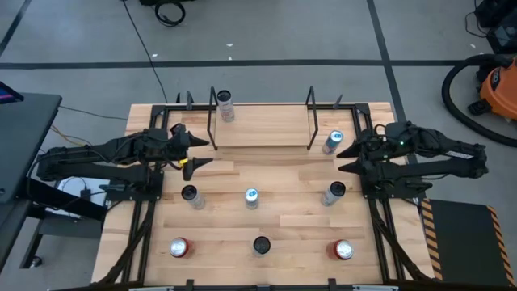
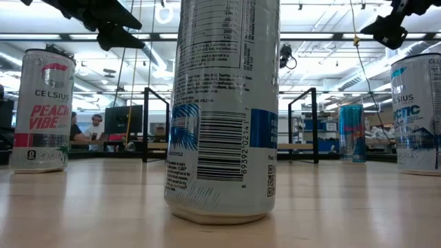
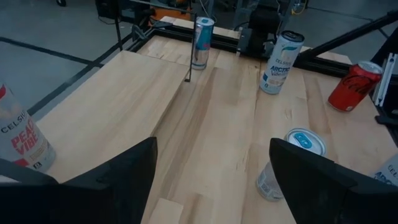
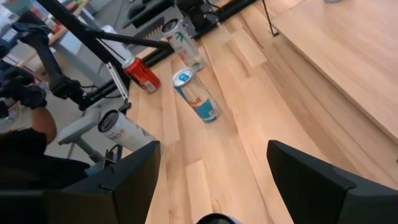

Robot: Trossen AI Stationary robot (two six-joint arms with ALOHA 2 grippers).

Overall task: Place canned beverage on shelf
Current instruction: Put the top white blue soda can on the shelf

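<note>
The shelf, a light-wood board in a black rod frame, stands at the table's far middle. One can stands on its far left corner. A blue-topped can stands on the table just off the shelf's right end. My left gripper is open and empty above the table off the shelf's left end; its wrist view looks along the shelf board. My right gripper is open and empty off the shelf's right end, just nearer than the blue-topped can; its wrist view shows the board.
Several more cans stand upright on the table in two rows: a dark-topped one, a blue-topped one, a grey one, and nearer, a red one, a dark one and a red one. People sit in the room beyond.
</note>
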